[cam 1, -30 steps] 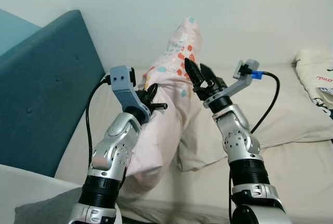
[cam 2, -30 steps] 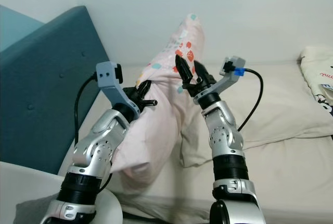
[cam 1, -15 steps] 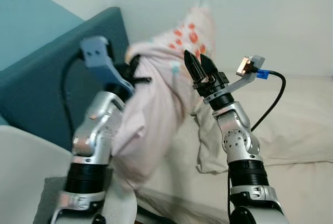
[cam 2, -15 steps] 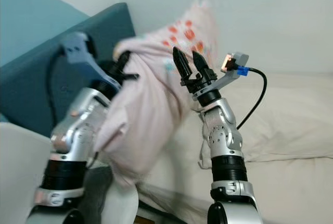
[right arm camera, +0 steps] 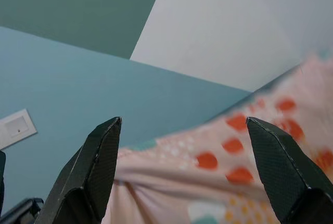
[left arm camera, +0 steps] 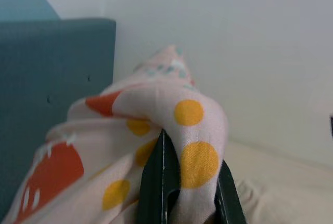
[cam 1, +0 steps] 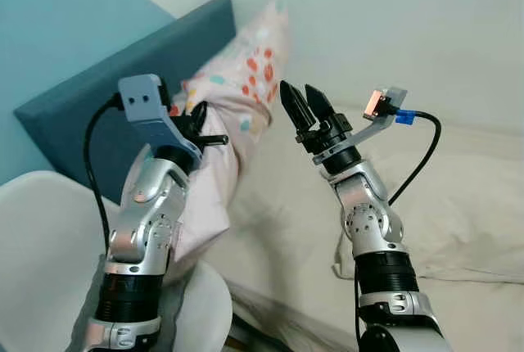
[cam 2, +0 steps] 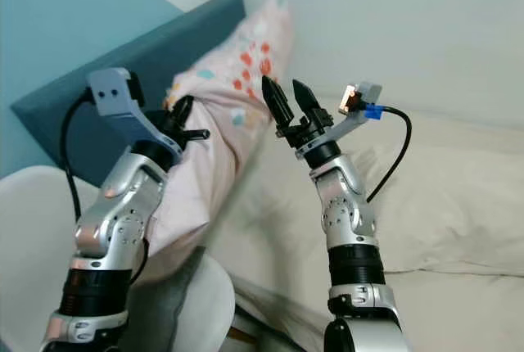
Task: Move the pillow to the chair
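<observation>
A pink pillow [cam 1: 252, 69] with orange, yellow and teal spots hangs raised in front of the teal headboard [cam 1: 90, 115], its lower end drooping over the white chair [cam 1: 37, 237] at the lower left. My left gripper [cam 1: 206, 127] is shut on a fold of the pillow; the left wrist view shows spotted fabric [left arm camera: 190, 125] pinched between the black fingers [left arm camera: 156, 182]. My right gripper [cam 1: 299, 92] stands open just right of the pillow, not touching it. In the right wrist view its fingers [right arm camera: 91, 169] are spread wide, with the pillow [right arm camera: 234, 174] beyond them.
A cream bed [cam 1: 295, 213] runs along the white wall, with a cream pillow [cam 1: 458, 205] lying on it at the right. A grey cushion [cam 2: 168, 307] lies on the chair seat beneath the hanging pillow. The right arm's black cable [cam 1: 422, 155] loops above the bed.
The view has swung left, bringing the chair in. My left gripper has carried the pillow up off the bed and leftward. My right gripper now stands open, apart from the pillow.
</observation>
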Controlling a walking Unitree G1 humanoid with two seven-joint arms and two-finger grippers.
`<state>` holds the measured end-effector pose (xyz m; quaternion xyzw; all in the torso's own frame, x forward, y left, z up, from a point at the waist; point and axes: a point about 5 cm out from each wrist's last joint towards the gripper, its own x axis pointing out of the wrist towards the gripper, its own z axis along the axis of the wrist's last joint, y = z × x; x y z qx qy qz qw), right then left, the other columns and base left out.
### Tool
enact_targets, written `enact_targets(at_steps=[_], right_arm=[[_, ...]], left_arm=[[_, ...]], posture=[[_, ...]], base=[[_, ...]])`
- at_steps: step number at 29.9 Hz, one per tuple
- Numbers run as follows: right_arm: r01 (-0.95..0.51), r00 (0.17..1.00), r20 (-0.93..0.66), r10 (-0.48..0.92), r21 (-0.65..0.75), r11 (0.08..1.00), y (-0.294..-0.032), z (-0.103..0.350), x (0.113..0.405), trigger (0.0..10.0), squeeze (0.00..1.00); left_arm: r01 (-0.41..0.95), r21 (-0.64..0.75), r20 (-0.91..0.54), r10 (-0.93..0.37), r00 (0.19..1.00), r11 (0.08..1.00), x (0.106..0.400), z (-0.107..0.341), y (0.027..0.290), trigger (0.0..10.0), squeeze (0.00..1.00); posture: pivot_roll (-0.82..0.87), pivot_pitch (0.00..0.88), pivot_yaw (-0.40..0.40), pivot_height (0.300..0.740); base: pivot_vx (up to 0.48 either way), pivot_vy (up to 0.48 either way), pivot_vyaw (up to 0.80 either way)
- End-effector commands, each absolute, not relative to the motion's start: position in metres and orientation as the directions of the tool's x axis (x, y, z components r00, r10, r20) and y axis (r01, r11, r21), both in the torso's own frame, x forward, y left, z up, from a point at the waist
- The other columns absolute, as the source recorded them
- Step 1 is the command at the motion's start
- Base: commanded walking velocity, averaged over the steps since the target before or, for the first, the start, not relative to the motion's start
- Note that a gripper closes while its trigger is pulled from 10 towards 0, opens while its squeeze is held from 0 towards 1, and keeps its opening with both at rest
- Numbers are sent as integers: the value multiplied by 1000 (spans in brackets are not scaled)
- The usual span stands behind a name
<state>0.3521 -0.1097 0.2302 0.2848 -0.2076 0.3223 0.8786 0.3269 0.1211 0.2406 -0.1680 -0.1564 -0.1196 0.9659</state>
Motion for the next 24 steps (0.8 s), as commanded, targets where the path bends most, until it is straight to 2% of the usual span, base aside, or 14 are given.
enact_targets(at_steps=[1, 7, 13, 24], right_arm=[[-699, 696, 547, 466, 365, 615, -104, 230, 352, 10000, 0], [-700, 696, 545, 468, 367, 613, -104, 229, 352, 10000, 0], [-702, 695, 544, 471, 368, 610, -103, 228, 351, 10000, 0], [-714, 682, 545, 487, 352, 605, -100, 229, 352, 10000, 0]], left_arm=[[317, -264, 414, -190, 890, 911, 323, 253, 119, 10000, 0], [322, -271, 368, -212, 905, 907, 323, 241, 115, 10000, 0], [323, -255, 350, -224, 909, 911, 322, 236, 112, 10000, 0], [352, -251, 372, -246, 895, 902, 322, 239, 109, 10000, 0]], posture=[[8, 0, 66, 740], [8, 0, 67, 740], [7, 0, 65, 740], [4, 0, 65, 740]], base=[[0, 0, 800], [0, 0, 800], [-426, 0, 799], [0, 0, 795]])
